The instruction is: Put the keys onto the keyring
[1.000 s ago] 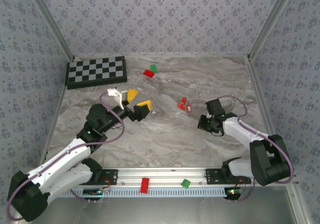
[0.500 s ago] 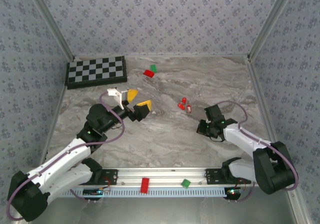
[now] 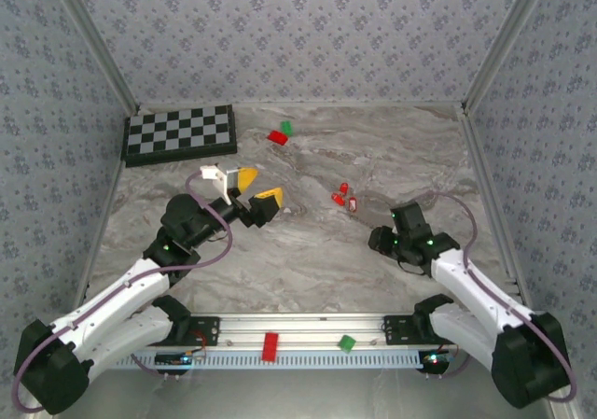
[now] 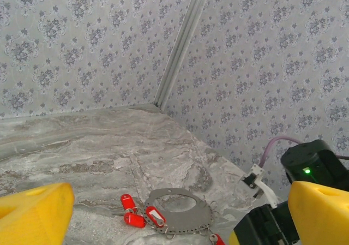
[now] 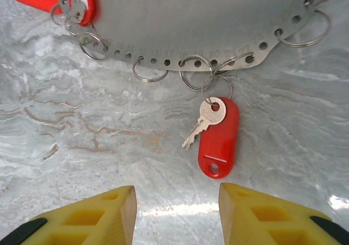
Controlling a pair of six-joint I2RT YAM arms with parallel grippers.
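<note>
**Right hand at keyring edge, key dead ahead**

Right wrist view: one key (image 5: 203,122) with its red tag (image 5: 219,141) lies flat on the worktop (image 5: 82,130). It is just ahead of the right hand (image 5: 177,197), slightly right of its centre line. The tag's long axis runs roughly away from the hand, so the fingers would close across its width. The key hangs by a split ring (image 5: 216,87) from the keyring (image 5: 180,21) beyond.

Right hand partly spread, nothing between the fingers, touching nothing. Left hand (image 3: 257,187) spread wide, empty, well apart to the left, so the right arm is nearer. Other keys (image 3: 346,196) lie at the keyring's left edge.
</note>
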